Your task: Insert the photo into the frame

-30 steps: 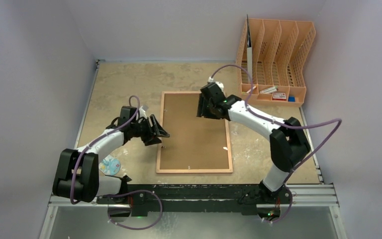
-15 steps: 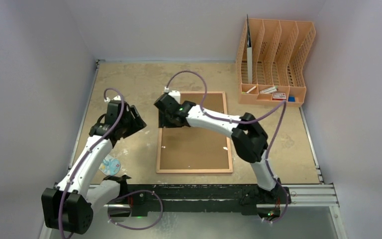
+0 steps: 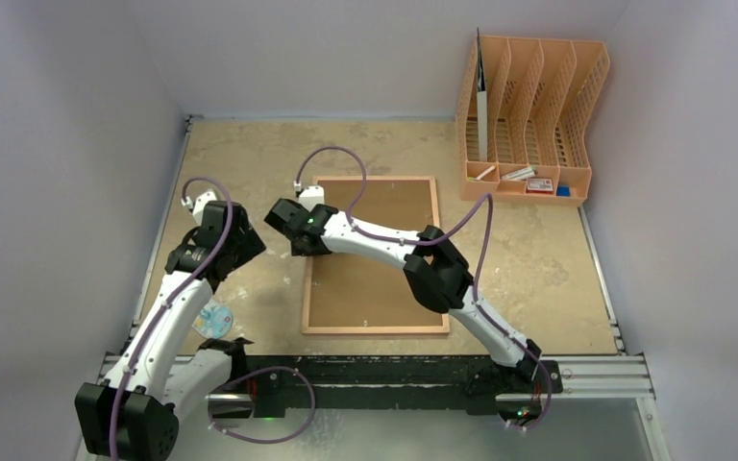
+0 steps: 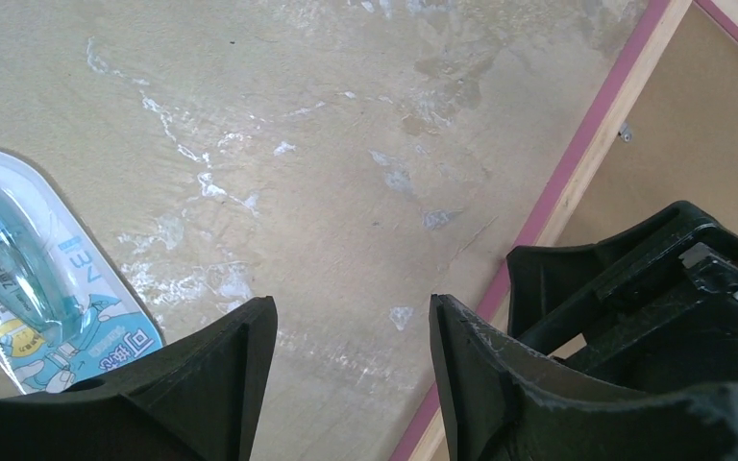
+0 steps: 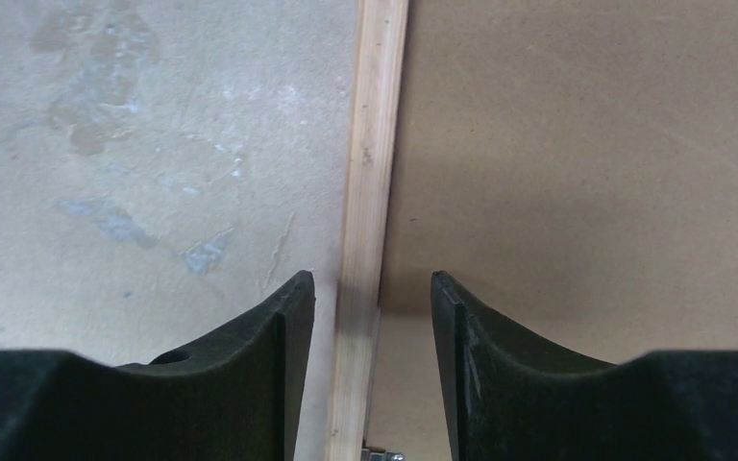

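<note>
The large pink-edged wooden picture frame (image 3: 375,328) lies face down on the mottled beige surface (image 3: 240,154), photo unseen; the right gripper (image 5: 372,288), spread astride its left rail, could skid or tilt it by closing off-centre, or bump the spread, empty left gripper (image 4: 351,317) nearby.

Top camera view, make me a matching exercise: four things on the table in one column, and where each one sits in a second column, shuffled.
Column one:
1. frame
2. backing board
3. file rack
4. blister packet

Column two:
A. far right corner, standing upright
B. near left, lying flat
C. in the middle, lying back side up
D. inside the pink-edged border

Pairs: 1-C, 2-D, 3-A, 4-B
</note>
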### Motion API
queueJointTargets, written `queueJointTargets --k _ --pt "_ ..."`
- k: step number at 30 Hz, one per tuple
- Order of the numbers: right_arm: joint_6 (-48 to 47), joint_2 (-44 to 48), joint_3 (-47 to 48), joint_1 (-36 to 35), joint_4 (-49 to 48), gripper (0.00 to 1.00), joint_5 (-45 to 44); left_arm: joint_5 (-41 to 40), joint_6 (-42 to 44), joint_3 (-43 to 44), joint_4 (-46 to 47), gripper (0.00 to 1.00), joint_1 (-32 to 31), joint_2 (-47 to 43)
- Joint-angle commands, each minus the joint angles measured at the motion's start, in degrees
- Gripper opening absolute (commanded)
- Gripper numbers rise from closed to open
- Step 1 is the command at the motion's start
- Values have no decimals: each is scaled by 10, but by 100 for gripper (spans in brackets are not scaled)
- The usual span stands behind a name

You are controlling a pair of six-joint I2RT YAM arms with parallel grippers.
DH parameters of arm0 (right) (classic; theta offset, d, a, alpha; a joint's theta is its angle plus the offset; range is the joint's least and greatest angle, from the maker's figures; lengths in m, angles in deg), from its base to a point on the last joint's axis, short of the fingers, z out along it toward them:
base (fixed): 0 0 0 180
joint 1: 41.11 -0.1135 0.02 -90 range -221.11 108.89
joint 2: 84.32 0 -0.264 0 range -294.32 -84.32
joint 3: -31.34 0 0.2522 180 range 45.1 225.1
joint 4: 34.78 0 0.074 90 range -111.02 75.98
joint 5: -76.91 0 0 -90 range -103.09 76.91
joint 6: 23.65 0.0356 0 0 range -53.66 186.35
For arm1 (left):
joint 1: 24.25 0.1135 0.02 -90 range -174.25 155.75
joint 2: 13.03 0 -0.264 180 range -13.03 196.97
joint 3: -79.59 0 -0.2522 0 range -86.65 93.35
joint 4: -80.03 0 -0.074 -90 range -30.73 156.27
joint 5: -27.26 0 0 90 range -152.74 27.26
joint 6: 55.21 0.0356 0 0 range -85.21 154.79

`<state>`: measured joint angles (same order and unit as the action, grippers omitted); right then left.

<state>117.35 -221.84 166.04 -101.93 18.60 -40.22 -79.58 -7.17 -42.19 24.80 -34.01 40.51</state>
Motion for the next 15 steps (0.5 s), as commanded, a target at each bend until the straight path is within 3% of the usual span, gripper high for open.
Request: queueJointTargets --k 1,11,15 --pt "16 -5 37 -6 45 50 -58 -13 -19 -5 2 62 4 -6" --pt "-10 -33 64 -7 39 48 -53 25 -51 -51 28 61 3 -20" --pt "-13 -46 68 -7 42 41 -48 28 -64 -65 32 61 3 -27"
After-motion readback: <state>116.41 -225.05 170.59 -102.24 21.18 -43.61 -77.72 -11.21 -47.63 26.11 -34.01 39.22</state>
